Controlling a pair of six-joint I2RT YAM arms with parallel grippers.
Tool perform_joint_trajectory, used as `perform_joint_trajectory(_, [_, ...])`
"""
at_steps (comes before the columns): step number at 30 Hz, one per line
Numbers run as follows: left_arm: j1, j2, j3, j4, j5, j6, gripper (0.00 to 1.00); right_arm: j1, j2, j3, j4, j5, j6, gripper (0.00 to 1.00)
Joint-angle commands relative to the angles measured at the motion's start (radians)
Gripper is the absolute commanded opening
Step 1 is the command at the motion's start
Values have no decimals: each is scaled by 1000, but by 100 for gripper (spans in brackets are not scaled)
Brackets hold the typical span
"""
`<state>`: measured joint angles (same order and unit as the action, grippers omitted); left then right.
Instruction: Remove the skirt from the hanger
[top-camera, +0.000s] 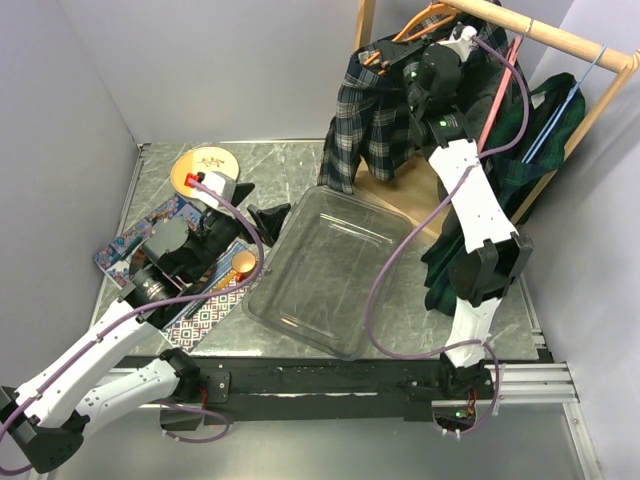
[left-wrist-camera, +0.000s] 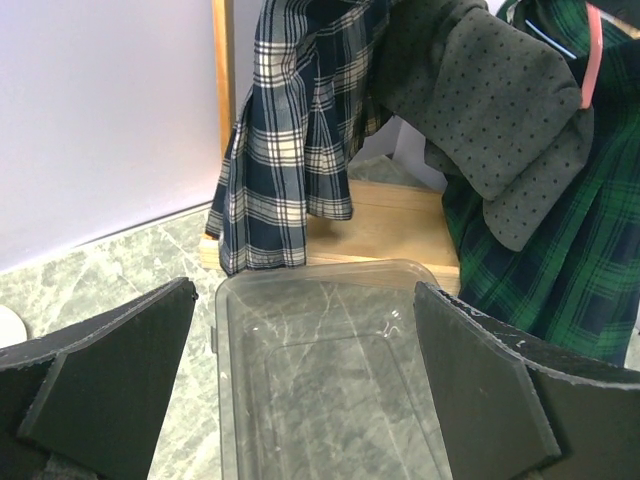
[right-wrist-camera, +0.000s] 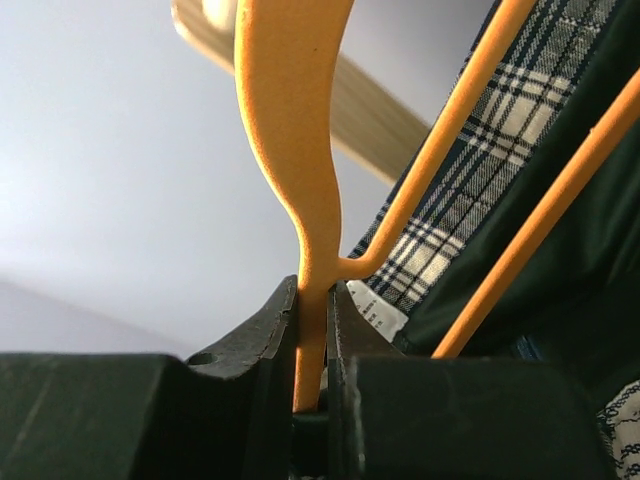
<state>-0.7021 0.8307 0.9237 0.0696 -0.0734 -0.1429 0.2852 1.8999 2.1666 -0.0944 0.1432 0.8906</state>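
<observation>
The right tool (right-wrist-camera: 312, 325) pinches the orange hanger (right-wrist-camera: 288, 150) tight just under the wooden rail (top-camera: 560, 38), the plaid skirt (top-camera: 360, 130) hangs from it, and next it probably needs to lift the hanger off.

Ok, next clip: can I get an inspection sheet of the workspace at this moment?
Surface: grey marbled table.
Job's things: navy plaid skirt hangs on the orange hanger on the wooden rail.
Clutter: clear bin, empty, mid-table; patterned mat and round wooden disc on the left side.
Grippers: left gripper open, beside the bin; right gripper shut on the orange hanger.
Cables: purple cable loops along each arm.
Surroundings: plain grey walls; green plaid skirt on the same rail.
</observation>
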Motion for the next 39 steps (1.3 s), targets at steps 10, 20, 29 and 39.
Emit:
perform_joint_trajectory(10, [-8,96,253,-108,115,69,97,14,-350,-141,88,-286,200,0])
perform_joint_trajectory(20, [-10,229,391,-77,343,-75,97,101,-619,-504,255,-301,318,0])
perform_joint_trajectory(29, [-51,290,257,90,388,-227,97,167,-757,-639,280,-255,343,0])
perform_joint_trajectory(39, [-112,301,156,95,317,-238,1,164,-838,-755,306,-252,366,0])
